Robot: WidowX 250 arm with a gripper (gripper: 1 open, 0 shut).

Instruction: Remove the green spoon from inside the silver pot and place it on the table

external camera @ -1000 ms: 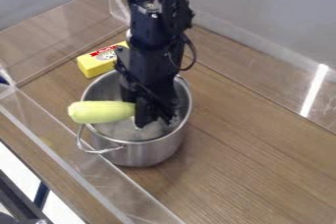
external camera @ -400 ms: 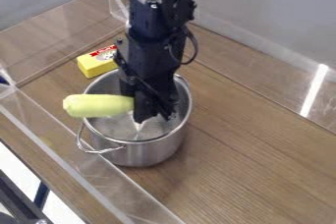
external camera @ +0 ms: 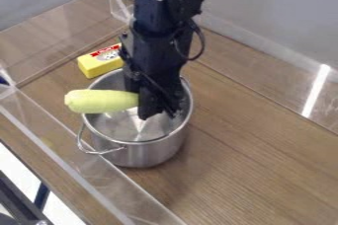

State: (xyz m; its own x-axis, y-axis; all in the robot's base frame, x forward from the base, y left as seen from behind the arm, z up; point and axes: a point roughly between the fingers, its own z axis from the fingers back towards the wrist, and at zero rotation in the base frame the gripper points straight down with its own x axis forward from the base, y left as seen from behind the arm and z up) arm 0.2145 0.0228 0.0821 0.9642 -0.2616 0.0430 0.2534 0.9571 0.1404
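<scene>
Green spoon: the thick, tapered yellow-green handle of the green spoon (external camera: pixel 102 102) lies left of the gripper (external camera: pixel 154 99) in the frame, roughly level, its right end meeting the dark fingers; it shows over the left part of the pot's rim, and its outer end reaches past that rim toward the left side of the frame.
Spoon's metal end: hidden at the gripper, so its exact place cannot be told.
Gripper: closed down narrow on the green spoon, at the right end of the handle; it points downward over the pot's opening, a little above the middle of the frame.
Arm: black, coming down from the top edge of the frame, with a dark cable (external camera: pixel 199 43) looping out on its right side.
Silver pot: the silver pot (external camera: pixel 156 151) stands upright left of centre, shiny, with a wire loop handle on its lower left side; part of its bright inner floor shows below the gripper.
Yellow block: the yellow block (external camera: pixel 99 63) with a red mark sits in the upper left of the frame, behind the pot and apart from the spoon.
Table: the brown wood-grain table (external camera: pixel 258 155) spreads across the right and lower right of the frame, with clear plastic walls (external camera: pixel 97 175) along its edges.
</scene>
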